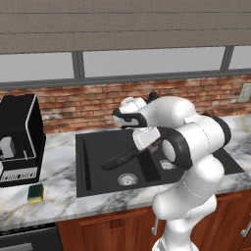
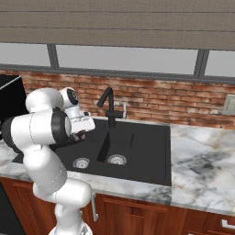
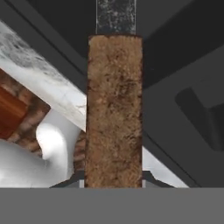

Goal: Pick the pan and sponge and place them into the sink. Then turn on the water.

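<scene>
Hand clamped shut on the brown pan handle, one dark fingertip showing at each side of its base. Handle runs straight away from the hand to a grey speckled metal neck.

Pan hangs tilted over the left basin of the sink, carried out to the left of the hand. Likely rigid and fairly heavy, with the weight well out from the grip, so apt to swing or droop about the handle. Rough handle texture suggests decent friction. A hold nearer the pan body would probably cut the leverage. Not fragile, but could bang down hard if let go high.

Sponge lies on the marble worktop, left of the sink and just in front of the black box appliance. Probably light, soft and springy. Best pinched across its short sides, gently, since it will squash.

Hard to make out:
- Black pan against black sink, so its rim and its height above the basin floor cannot be told.
- From the right base camera, hand in plain view just right of the arm's own elbow, pan blending into the sink.
- Faucet plain there, with no stream at the spout, but its lever too small to read.
</scene>
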### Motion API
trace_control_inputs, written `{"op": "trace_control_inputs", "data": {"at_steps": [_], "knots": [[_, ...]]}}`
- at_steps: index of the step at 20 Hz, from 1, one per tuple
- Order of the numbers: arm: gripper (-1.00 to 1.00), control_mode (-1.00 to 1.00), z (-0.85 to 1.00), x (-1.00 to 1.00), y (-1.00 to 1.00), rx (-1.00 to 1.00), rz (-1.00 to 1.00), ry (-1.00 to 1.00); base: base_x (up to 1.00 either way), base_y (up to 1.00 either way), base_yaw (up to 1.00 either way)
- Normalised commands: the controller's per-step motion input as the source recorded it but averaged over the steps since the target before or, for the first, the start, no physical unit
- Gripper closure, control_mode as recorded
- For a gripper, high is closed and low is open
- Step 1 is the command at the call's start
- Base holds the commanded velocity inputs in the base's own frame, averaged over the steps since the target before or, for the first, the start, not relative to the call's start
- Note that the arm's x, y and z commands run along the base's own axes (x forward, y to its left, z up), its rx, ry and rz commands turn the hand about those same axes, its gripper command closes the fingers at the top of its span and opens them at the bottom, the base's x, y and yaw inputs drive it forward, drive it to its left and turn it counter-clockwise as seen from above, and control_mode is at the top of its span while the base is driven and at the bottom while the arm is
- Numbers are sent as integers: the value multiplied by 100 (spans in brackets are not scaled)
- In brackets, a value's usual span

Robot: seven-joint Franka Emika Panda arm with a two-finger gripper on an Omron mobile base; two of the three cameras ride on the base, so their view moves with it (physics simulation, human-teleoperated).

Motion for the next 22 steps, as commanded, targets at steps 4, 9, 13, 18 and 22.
{"op": "trace_control_inputs", "data": {"at_steps": [4,9,13,18,22], "knots": [[100,-100,-58,18,53,10,-6,7,0,0,0],[100,-100,-69,18,42,12,-7,1,0,0,0],[100,-100,-60,25,36,9,-7,-1,0,0,0],[100,-100,-40,29,23,1,-3,-6,0,0,0],[100,-100,-48,20,38,0,0,-8,0,0,0]]}}
